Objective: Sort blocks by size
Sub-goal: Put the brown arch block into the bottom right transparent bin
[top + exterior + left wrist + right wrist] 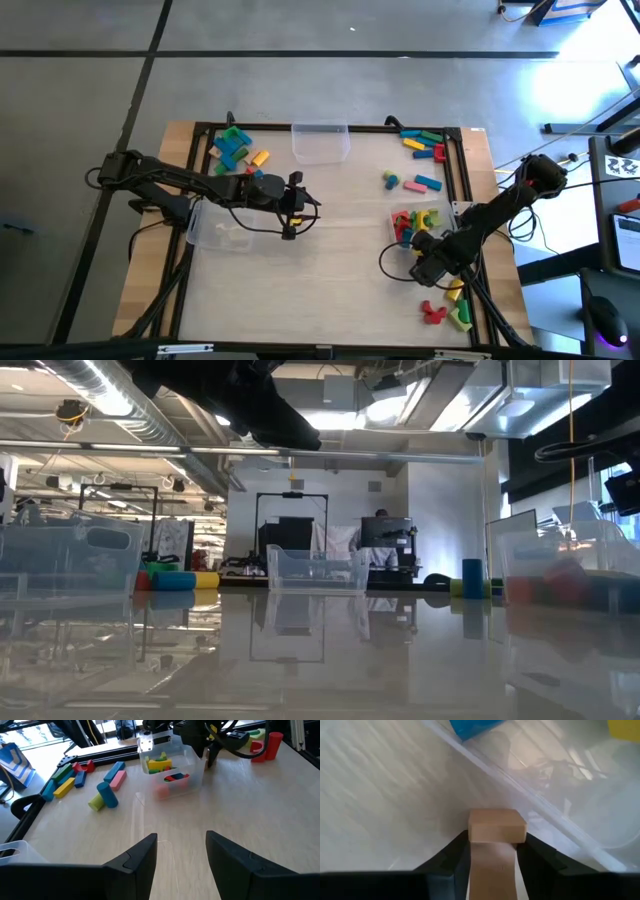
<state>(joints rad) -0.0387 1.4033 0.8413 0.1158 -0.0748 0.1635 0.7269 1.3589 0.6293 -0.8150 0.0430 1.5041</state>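
Gripped a tan block in the right hand, drawn in narrow with a dark finger against each side. Kept it low at the worktop, just beside the wall of a clear bin. Could not tell whether the block stood on the wood or hung just clear of it. Showed a blue block and a yellow one at the far edge of that view.

From above, worked at the near right of the worktop, next to the bin already holding red, green and yellow pieces, with a few loose blocks near that corner. Left more loose blocks at the far right and another heap at the far left.

Judged as the pick-up step of the sort: grip made, drop not yet done. Called next for the right hand to open and let go of the block.

Hung the left hand over the middle of the worktop, fingers partly open and empty.
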